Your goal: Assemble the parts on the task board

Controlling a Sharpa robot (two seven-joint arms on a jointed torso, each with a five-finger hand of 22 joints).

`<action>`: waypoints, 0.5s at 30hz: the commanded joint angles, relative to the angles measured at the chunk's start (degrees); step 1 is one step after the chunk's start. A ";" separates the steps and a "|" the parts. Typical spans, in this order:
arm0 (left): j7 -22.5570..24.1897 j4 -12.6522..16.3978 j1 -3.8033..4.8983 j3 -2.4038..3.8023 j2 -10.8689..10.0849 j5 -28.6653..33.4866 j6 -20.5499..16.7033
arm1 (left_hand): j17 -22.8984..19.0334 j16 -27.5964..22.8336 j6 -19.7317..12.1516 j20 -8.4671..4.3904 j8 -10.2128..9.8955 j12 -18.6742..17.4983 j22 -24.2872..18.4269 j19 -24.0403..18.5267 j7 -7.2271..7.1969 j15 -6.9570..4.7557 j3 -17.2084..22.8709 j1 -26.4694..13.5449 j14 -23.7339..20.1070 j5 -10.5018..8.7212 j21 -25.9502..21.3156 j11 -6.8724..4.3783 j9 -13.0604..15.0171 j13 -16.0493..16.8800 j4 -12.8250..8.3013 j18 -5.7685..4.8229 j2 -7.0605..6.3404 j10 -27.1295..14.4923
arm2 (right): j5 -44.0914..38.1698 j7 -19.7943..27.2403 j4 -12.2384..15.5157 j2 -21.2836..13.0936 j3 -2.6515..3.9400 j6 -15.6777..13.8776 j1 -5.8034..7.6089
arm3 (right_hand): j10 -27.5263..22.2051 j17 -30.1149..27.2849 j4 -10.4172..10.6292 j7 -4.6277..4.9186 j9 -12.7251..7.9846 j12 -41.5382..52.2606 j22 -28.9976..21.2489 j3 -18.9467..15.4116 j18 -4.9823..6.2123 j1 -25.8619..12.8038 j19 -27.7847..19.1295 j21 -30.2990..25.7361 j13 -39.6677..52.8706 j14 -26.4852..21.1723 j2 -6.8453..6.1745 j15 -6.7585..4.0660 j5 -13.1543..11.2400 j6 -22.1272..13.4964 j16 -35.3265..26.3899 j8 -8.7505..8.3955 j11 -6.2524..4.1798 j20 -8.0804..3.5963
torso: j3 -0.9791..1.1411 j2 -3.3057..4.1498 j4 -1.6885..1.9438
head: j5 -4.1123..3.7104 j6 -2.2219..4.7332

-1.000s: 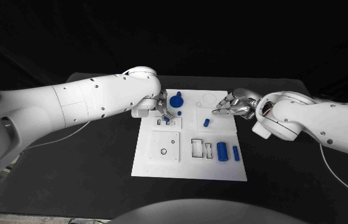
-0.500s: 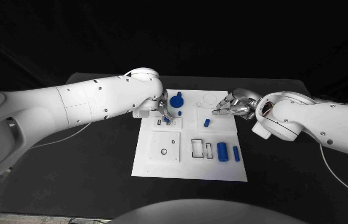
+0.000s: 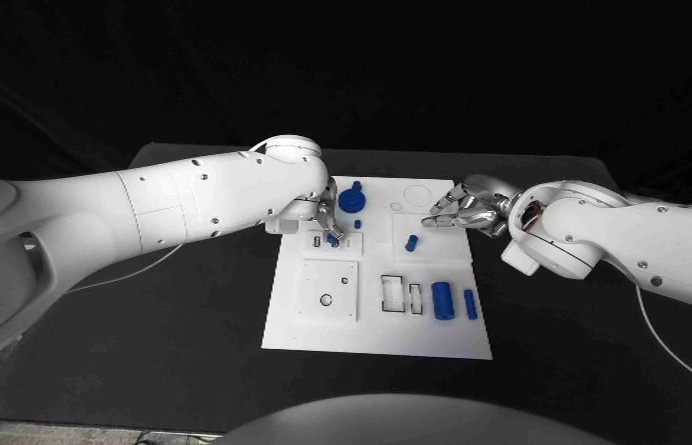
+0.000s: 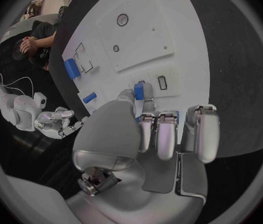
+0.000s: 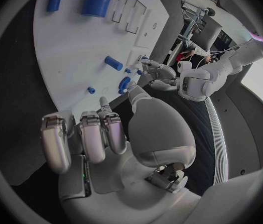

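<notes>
The left silver many-fingered hand (image 3: 326, 217) hovers low over the far left part of the white rectangular task board (image 3: 378, 335), and its fingers (image 4: 158, 134) are curled together, pinching a small blue block-shaped part (image 4: 138, 90) at their tips, just above a small rectangular slot (image 4: 163, 82) in the board. Just beyond this hand, toward the far edge of the board, stands a blue round knob-like part (image 3: 353, 201), and a tiny blue peg (image 3: 358, 225) sits right beside the fingertips. The right silver hand (image 3: 459, 211) rests at the far right edge of the board with its fingers (image 5: 81, 134) loosely curled side by side and nothing between them. A short blue cylinder (image 3: 411, 244) lies on the board between the two hands, nearer the right one. On the near side of the right hand, further down the board, a thick blue cylinder (image 3: 443, 301) and a thinner blue rod (image 3: 470, 305) lie side by side, next to two empty rectangular recesses (image 3: 392, 294).
</notes>
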 commanded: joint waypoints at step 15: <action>-5.50 -0.54 -0.34 0.01 0.55 -0.74 1.68 | 15.09 0.15 1.25 -0.40 -0.42 0.13 13.20 0.57 -0.59 -0.41 1.00 -2.11 6.17 -1.22 -0.35 -0.37 0.08 15.04 0.06 0.55 1.52 6.16 | -0.40 -0.05 0.07 -0.03 -0.01 0.76 -0.04 | 6.11 15.06 0.10 0.47 0.06 0.23 15.07 -0.39 -0.38 -0.12 6.00 0.26 15.08 6.07 0.50 0.47 0.31 0.06 0.23 0.27 0.49 0.51 | -0.01 0.00 0.03 | 0.06 -0.24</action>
